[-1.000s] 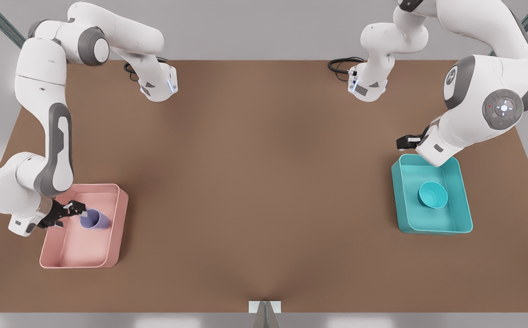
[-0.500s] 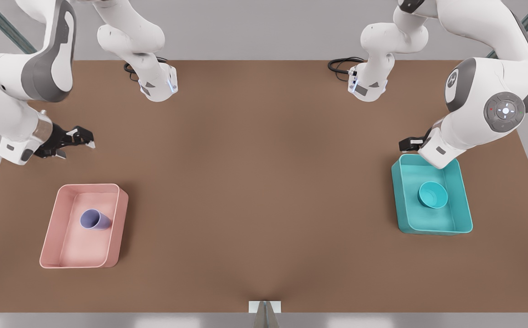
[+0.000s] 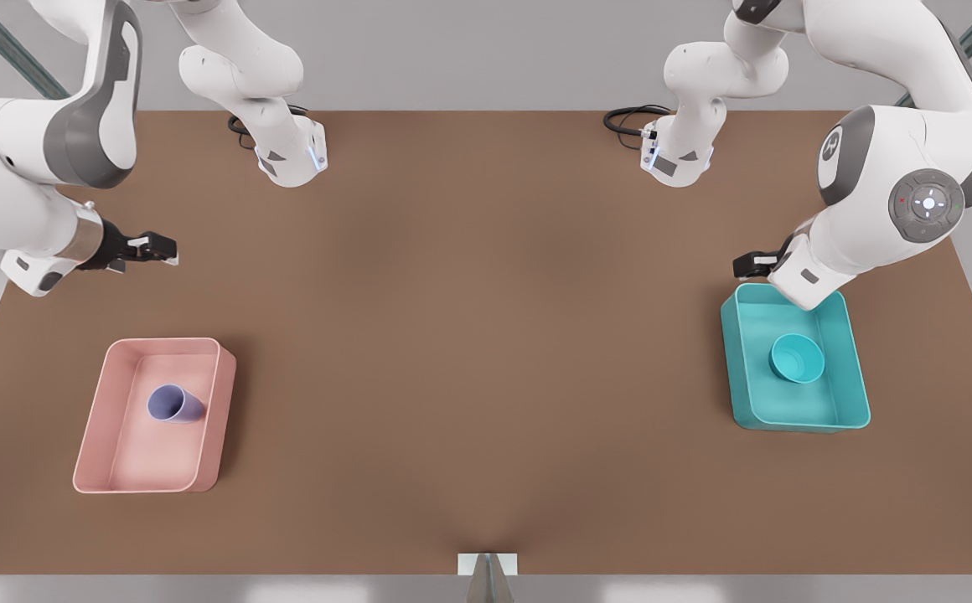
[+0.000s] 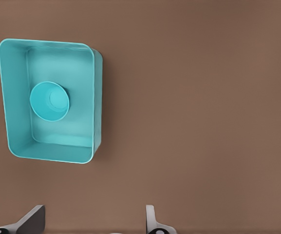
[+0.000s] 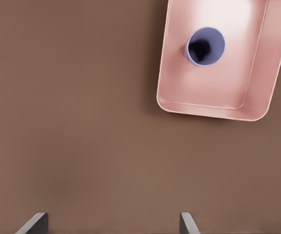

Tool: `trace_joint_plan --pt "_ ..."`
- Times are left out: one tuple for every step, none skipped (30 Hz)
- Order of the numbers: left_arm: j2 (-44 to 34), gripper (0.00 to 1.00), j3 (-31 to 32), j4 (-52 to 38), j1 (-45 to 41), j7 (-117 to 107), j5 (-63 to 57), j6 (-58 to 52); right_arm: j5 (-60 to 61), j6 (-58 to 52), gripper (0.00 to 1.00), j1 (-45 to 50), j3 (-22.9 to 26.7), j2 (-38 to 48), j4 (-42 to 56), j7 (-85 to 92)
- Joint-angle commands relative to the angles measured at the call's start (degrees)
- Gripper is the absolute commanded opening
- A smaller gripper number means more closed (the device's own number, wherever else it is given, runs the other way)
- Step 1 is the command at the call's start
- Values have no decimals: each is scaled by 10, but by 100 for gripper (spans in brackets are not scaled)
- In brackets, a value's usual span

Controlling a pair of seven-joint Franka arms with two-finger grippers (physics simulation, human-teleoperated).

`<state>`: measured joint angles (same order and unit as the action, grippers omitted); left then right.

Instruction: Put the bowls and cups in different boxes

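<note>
A lavender cup [image 3: 174, 404] stands in the pale pink box [image 3: 94, 450] at the front view's left, and it is free of any gripper. Above the table behind that box hangs my right gripper [image 3: 159, 249], open and empty. From its wrist view the cup [image 5: 206, 46] shows its dark inside within the pink box [image 5: 208, 111], far off from the gripper [image 5: 112, 224]. At the front view's right, a small teal bowl [image 3: 797, 358] rests in the teal box [image 3: 796, 423]. My left gripper [image 3: 746, 264] waits just behind that box, open. Its wrist view shows the bowl [image 4: 49, 101], the teal box [image 4: 57, 153] and the gripper [image 4: 92, 224].
Both arm bases [image 3: 289, 159] [image 3: 677, 159] stand at the back of the brown table [image 3: 486, 335], each with a black cable beside it. A small grey bracket [image 3: 487, 565] sits at the middle of the front edge.
My right gripper has let go of the cup in the pink box, then risen and drawn back behind the box. The cup stays in the box. The left arm has barely moved.
</note>
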<state>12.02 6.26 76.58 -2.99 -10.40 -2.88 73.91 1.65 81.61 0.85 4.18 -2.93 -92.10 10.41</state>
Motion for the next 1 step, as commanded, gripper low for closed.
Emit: trace_joint_plan --pt "-1 100 1 0 0 1 0 -1 0 -2 100 -1 0 0 0 -92"
